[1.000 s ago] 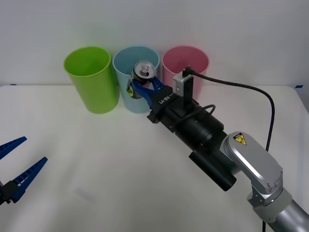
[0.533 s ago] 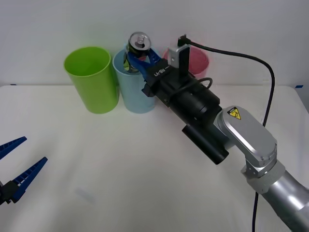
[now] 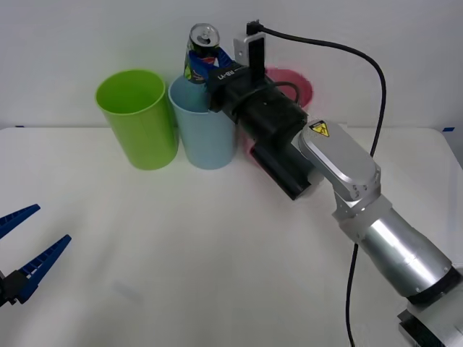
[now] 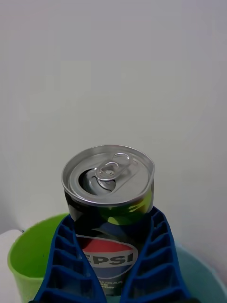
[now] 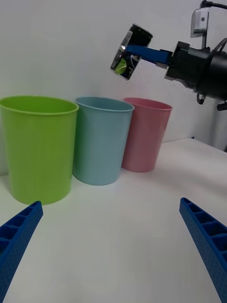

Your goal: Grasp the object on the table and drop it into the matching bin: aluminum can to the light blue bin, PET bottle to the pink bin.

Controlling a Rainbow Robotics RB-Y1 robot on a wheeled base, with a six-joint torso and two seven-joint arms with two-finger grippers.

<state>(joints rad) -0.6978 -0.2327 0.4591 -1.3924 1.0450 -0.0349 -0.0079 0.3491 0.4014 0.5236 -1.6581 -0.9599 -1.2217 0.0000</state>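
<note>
My right gripper [image 3: 202,63] is shut on the aluminum can [image 3: 200,52], a small dark can with a silver pull-tab top [image 4: 108,173] and a red-and-white label. The can hangs tilted in the air above the light blue bin [image 3: 203,130], well over its rim. In the left wrist view the can [image 5: 128,52] sits high over the light blue bin [image 5: 101,139], with the pink bin [image 5: 144,133] beside it. The pink bin [image 3: 293,81] is partly hidden behind my right arm. My left gripper [image 3: 25,254] stands open well above the white table [image 3: 181,246] at the near left.
A lime green bin [image 3: 137,117] stands to the left of the light blue one, touching or nearly touching it. The three bins line up along the table's far edge against a white wall. A black cable [image 3: 362,87] loops from the right wrist.
My right gripper has lifted the can from in front of the light blue bin up to above its rim. The left arm has not moved.
</note>
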